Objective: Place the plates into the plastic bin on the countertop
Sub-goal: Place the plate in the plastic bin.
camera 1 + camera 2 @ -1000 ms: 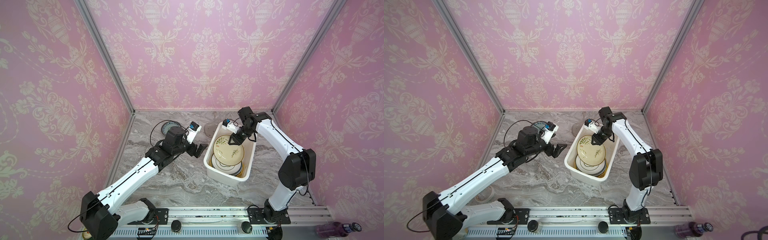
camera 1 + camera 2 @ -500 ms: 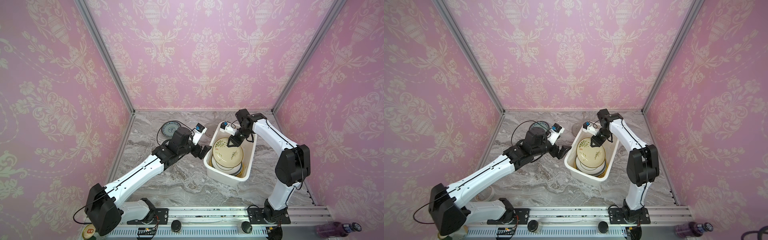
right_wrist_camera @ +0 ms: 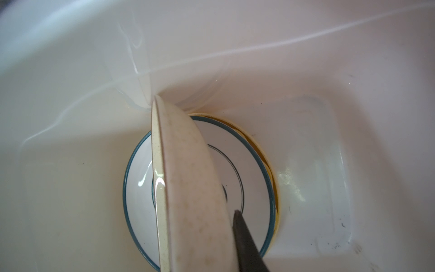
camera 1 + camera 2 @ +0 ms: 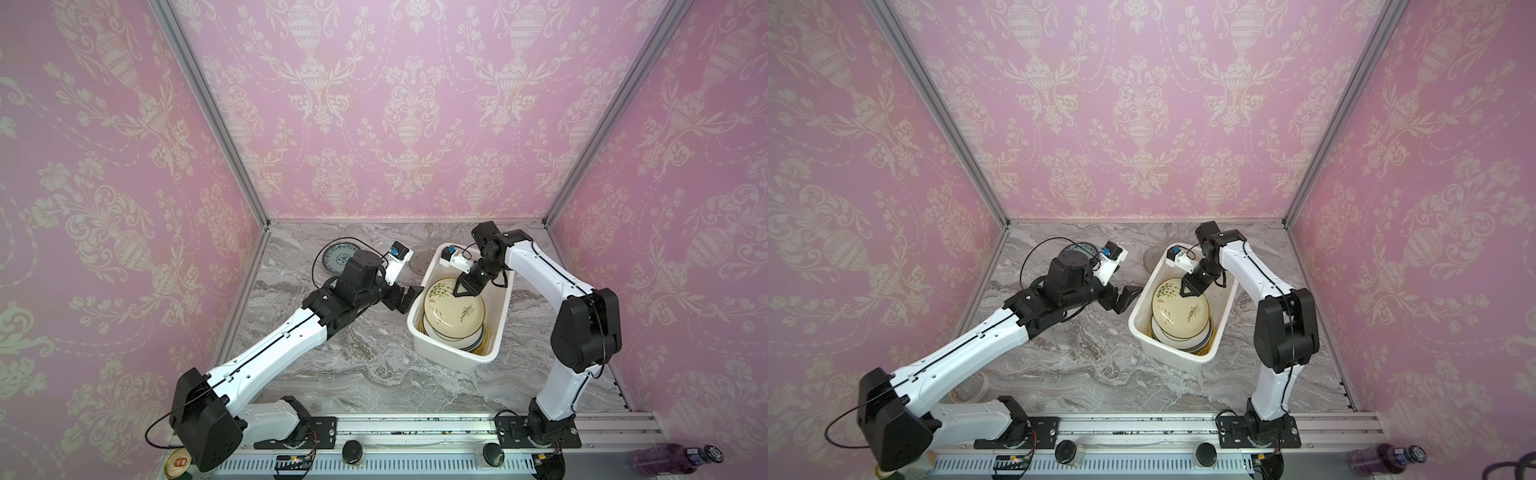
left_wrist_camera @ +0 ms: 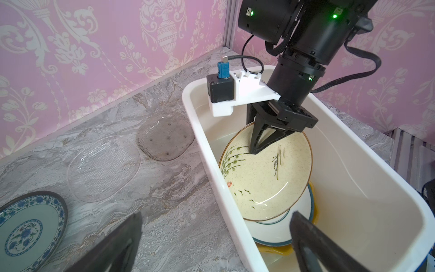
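Stack [image 5: 270,233] under cream floral plate [image 5: 266,179] — rims only — in plastic bin [image 5: 353,179]

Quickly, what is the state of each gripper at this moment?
Left gripper: open, holding nothing.
Right gripper: closed on the rim of the cream floral plate, which is tilted inside the plastic bin.

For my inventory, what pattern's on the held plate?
Plate: speckled cream, green sprigs; left wrist view.

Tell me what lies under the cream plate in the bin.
Under the cream plate, tilted in the right gripper, a white teal-rimmed plate lies in the bin, with a yellow-orange edge beneath. How many plates lie below is hidden.
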